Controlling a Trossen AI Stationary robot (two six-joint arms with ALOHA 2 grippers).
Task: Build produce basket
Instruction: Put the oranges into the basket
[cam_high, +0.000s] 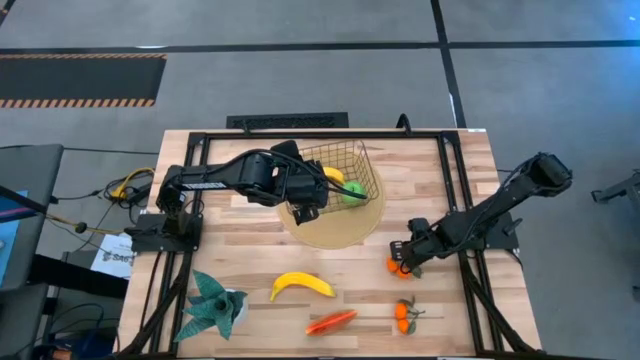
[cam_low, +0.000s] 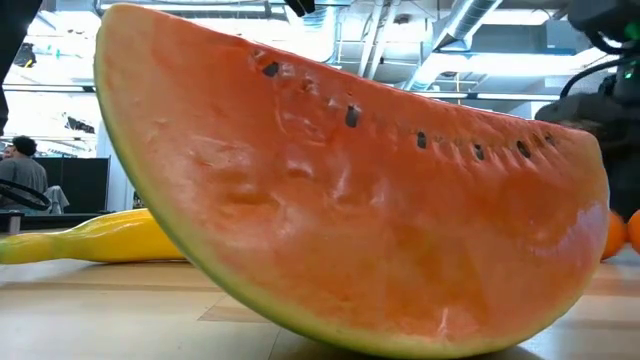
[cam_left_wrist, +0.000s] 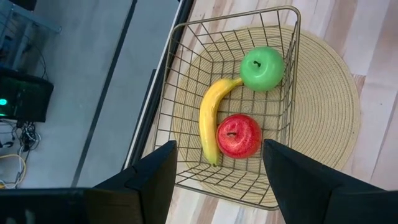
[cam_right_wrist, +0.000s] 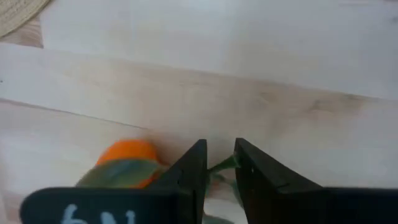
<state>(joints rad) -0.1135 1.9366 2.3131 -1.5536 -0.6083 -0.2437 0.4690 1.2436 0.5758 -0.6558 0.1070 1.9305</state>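
The basket (cam_high: 345, 172) is sitting on the round mat (cam_high: 335, 228), holding a banana (cam_left_wrist: 211, 121) and two apples. The left gripper (cam_left_wrist: 217, 177) is hanging above it, fingers spread. The right gripper (cam_right_wrist: 221, 171) is pinching a tangerine's (cam_right_wrist: 124, 163) green stem.

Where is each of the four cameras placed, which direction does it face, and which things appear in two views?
High view: above the table, facing straight down; both arms, basket and loose banana show.
Low view: at tabletop height, facing level across; a watermelon slice fills it, with a dark arm part at the upper right.
Left wrist view: over the basket, facing down into it; open jaws frame a banana, red apple and green apple.
Right wrist view: close to the tabletop; narrow jaws at a tangerine cluster.
Shared: basket in high and left wrist views.
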